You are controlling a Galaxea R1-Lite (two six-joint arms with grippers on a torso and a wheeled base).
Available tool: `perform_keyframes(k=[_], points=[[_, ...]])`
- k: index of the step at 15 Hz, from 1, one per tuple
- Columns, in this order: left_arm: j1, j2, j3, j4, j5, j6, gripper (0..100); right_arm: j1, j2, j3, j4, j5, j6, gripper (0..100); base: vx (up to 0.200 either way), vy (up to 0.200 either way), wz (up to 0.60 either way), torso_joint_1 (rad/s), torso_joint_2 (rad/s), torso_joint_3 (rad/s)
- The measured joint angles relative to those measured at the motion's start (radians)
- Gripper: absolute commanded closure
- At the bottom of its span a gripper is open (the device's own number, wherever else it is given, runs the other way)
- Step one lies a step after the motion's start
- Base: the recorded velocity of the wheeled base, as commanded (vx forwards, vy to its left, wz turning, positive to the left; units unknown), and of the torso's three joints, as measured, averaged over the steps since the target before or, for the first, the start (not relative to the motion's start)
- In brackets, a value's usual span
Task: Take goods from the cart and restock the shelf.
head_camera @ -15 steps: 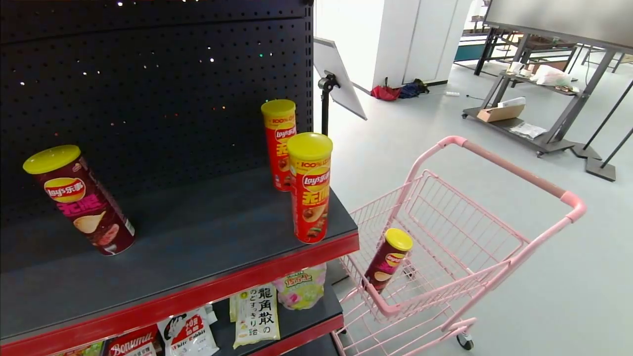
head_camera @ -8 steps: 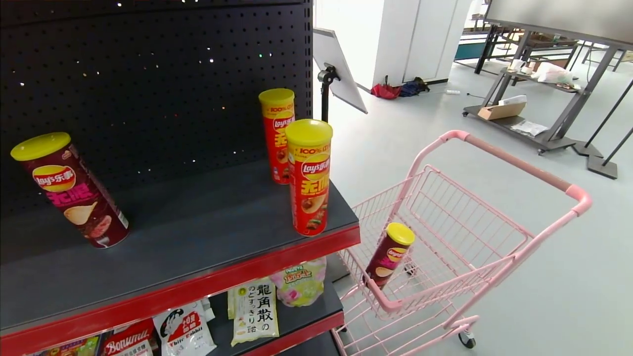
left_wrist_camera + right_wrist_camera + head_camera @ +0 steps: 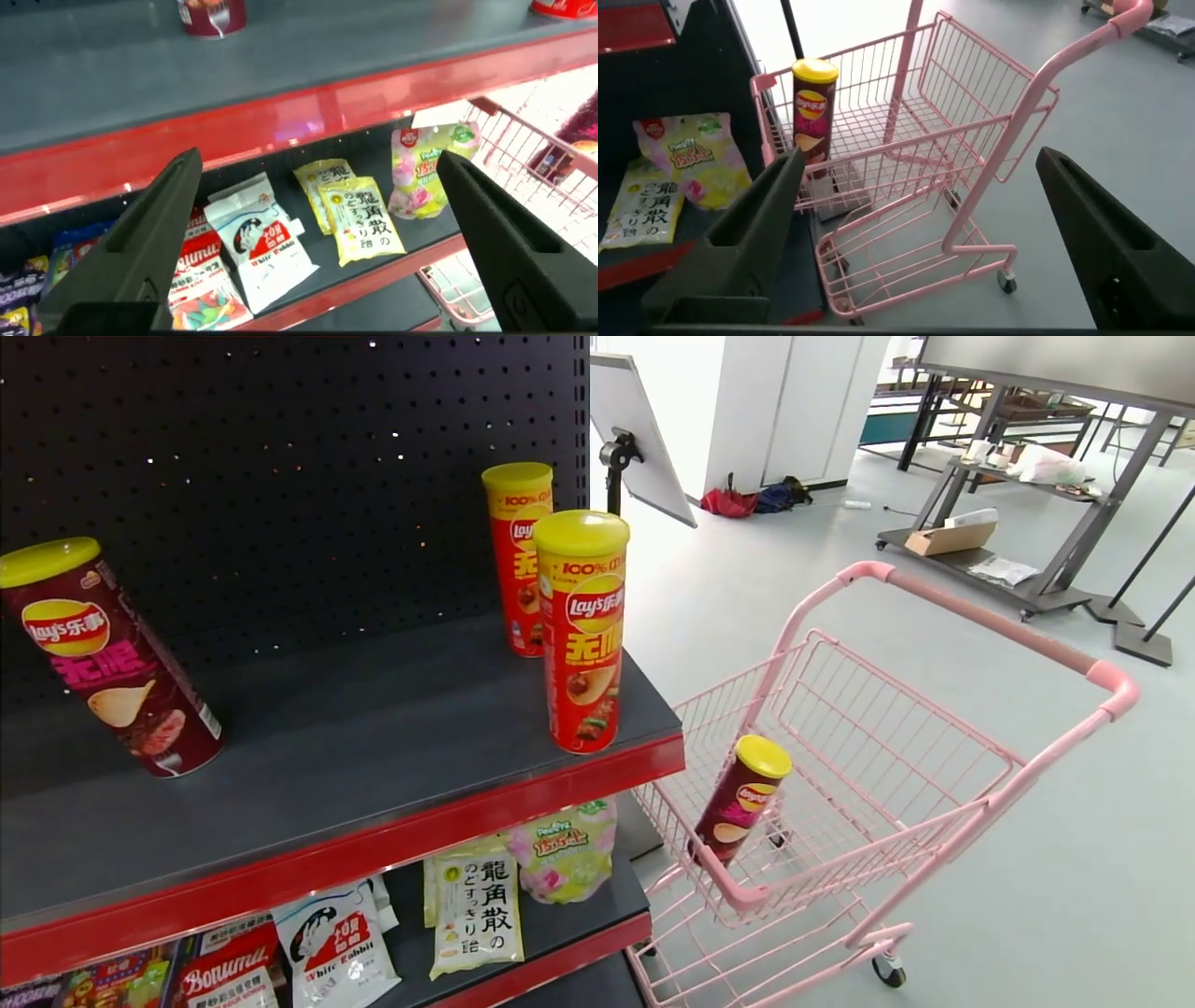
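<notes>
Cans: 3 on shelf, 1 in cart; both end effectors wide open, empty.

I am seeing a grey metal rack standing on the floor. A cardboard box is lying on its lower tier, with loose papers lying just beside it. A white bag is sitting on the tier above. Well to the rack's left, a red bundle and a dark blue bundle are lying by a white wall. Further left, a white panel is tilting on a black stand.
</notes>
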Motion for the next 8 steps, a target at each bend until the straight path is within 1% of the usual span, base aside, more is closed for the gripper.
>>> perform_keyframes(k=[2, 5, 6, 8], points=[[0.0, 0.0, 0.0, 0.0, 0.0, 0.0, 0, 0.0, 0.0, 0.0, 0.0, 0.0, 0.0, 0, 0.0, 0.0, 0.0, -0.146, 0.4, 0.249], [0.0, 0.0, 0.0, 0.001, 0.0, 0.0, 0, 0.0, 0.0, 0.0, 0.0, 0.0, -0.001, 0, 0.0, 0.0, 0.0, -0.18, 0.51, 0.331], [0.0, 0.0, 0.0, 0.001, 0.0, 0.0, 0, 0.0, 0.0, 0.0, 0.001, 0.0, -0.001, 0, 0.0, 0.0, 0.0, -0.105, 0.31, 0.188], [0.0, 0.0, 0.0, 0.0, 0.0, 0.0, 0, 0.0, 0.0, 0.0, 0.0, 0.0, 0.001, 0, 0.0, 0.0, 0.0, -0.046, 0.14, 0.095]])
